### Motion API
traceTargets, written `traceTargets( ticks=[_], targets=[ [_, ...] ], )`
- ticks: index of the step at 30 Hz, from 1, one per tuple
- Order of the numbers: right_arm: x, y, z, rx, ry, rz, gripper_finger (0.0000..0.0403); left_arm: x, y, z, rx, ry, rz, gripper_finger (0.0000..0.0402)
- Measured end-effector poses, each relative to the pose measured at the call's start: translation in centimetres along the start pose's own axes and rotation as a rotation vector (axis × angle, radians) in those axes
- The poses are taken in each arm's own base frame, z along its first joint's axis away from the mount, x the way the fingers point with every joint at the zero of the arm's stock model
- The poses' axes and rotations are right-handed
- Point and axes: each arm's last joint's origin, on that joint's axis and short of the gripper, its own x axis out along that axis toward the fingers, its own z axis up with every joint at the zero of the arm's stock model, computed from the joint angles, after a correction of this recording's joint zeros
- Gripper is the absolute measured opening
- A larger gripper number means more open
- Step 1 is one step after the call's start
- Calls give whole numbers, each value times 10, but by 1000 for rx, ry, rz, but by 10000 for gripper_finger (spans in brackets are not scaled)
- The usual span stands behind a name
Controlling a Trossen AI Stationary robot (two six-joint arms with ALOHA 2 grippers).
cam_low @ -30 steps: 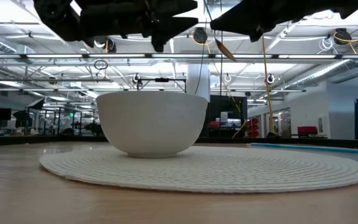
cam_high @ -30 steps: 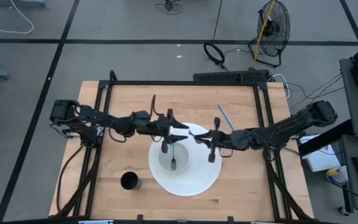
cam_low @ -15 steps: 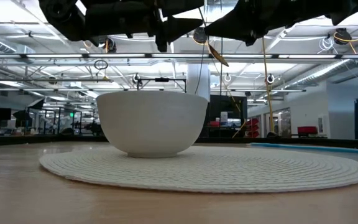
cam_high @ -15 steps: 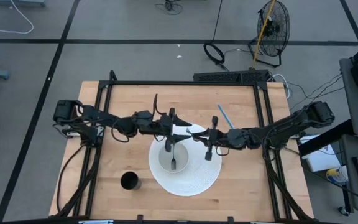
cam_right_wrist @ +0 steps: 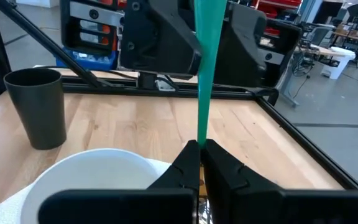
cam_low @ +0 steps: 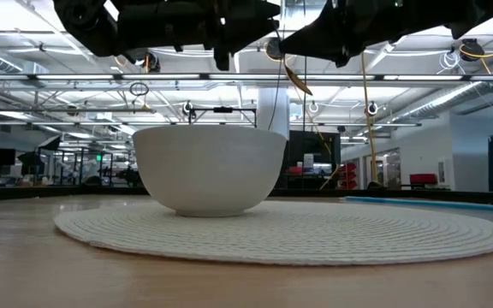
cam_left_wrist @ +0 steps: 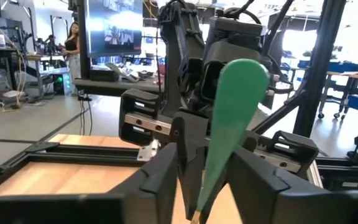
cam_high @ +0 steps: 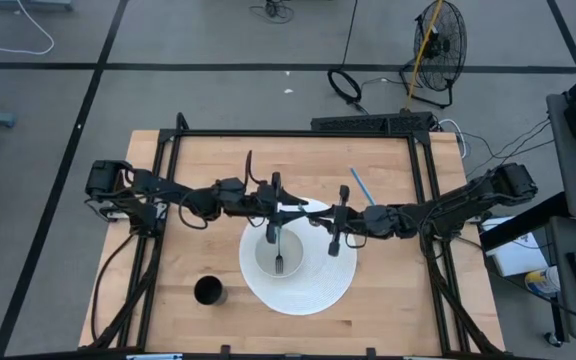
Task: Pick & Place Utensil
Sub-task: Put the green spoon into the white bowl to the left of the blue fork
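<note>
A utensil with a green handle (cam_left_wrist: 225, 118) stands upright between my two grippers, above the white bowl (cam_low: 208, 171). In the high view a green handle (cam_high: 280, 242) and dark tines (cam_high: 280, 265) show over the bowl's inside. My left gripper (cam_left_wrist: 201, 202) reaches in from the table's left and is closing on the handle. My right gripper (cam_right_wrist: 199, 148) comes from the table's right, shut, with its tips right at the handle's lower part (cam_right_wrist: 199, 134). Both grippers hang well above the bowl's rim in the low view. My left gripper has the green handle's narrow lower part (cam_left_wrist: 199, 199) between its two fingers, coming level from the table's left. The handle rises upright above the fingers and leans slightly; its broad end is up. The utensil is lifted clear of the bowl. My right gripper's shut fingertips (cam_right_wrist: 188, 155) stand at the handle; I cannot tell whether they touch it.
The bowl sits on a round white woven mat (cam_high: 313, 290) at the table's middle. A dark cup (cam_high: 208, 291) stands near the table's near left corner. A blue utensil (cam_high: 361, 187) lies on the wood to the right of the mat's far edge. A black frame edges the table.
My right gripper has moved slightly toward the table's left, nearer to the left gripper and the green handle. The left gripper and the utensil have kept their place over the bowl.
</note>
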Motion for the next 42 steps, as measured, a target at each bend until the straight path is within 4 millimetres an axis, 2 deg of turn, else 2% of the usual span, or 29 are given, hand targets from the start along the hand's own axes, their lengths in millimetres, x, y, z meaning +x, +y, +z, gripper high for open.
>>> traceTargets(
  ticks=[11, 24, 28, 32, 38, 42],
  targets=[
    [0, 0, -1, -2, 6, 2, 1, 0, 0, 0, 33, 1, 1, 11],
    [0, 0, -1, 14, 12, 2, 6, 0, 0, 0, 44, 3, 0, 6],
    [0, 1, -2, 0, 16, 6, 47, 0, 0, 0, 44, 2, -2, 6],
    [0, 1, -2, -15, 23, 14, 111, 0, 0, 0, 43, 1, -23, 4],
    [-2, 1, -4, -33, 54, 14, 211, -8, -2, 13, 33, 41, -45, 4],
    [-8, 0, -2, -57, 74, 18, 260, -20, -5, 25, 24, 117, -46, 3]
  ],
)
